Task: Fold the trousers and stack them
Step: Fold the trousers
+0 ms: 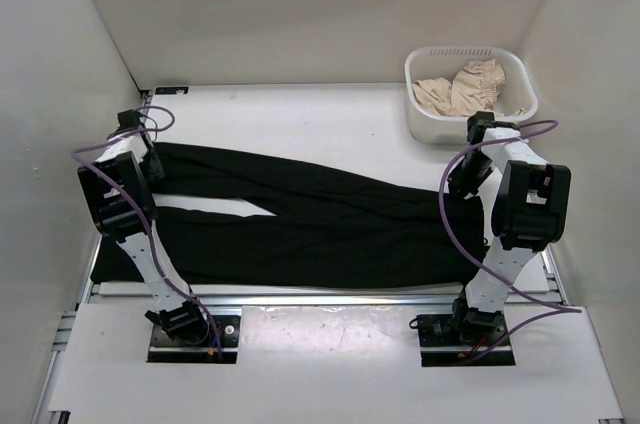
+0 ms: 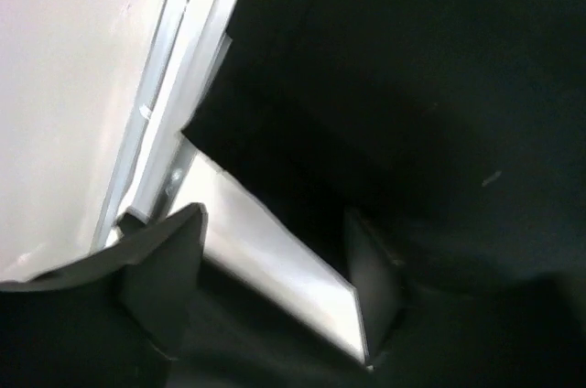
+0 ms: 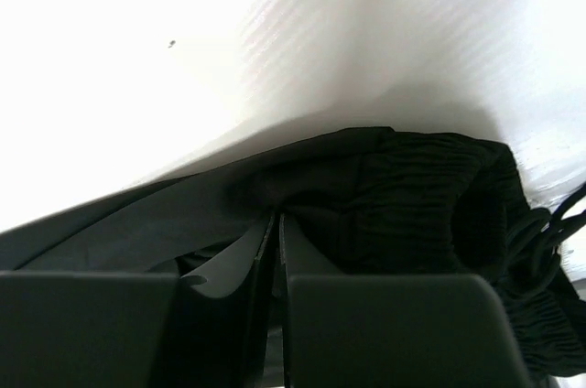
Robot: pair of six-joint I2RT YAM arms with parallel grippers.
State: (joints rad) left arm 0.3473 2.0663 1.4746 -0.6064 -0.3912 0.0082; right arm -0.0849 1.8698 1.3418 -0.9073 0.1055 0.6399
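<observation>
Shows black trousers (image 1: 330, 224) lying flat across the middle of a white bench (image 1: 300, 114), legs towards frame left, waistband towards frame right. Places left jaws released over the upper leg's hem at frame left, bare bench visible between them. Finds right jaws clenched on the gathered waistband at frame right. Includes a white basket (image 1: 425, 124) holding beige cloth (image 1: 460, 92), upper right.

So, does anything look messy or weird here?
Not much. The trousers lie flat, but their legs split apart on the left, and the beige cloth sits crumpled in the basket.
</observation>
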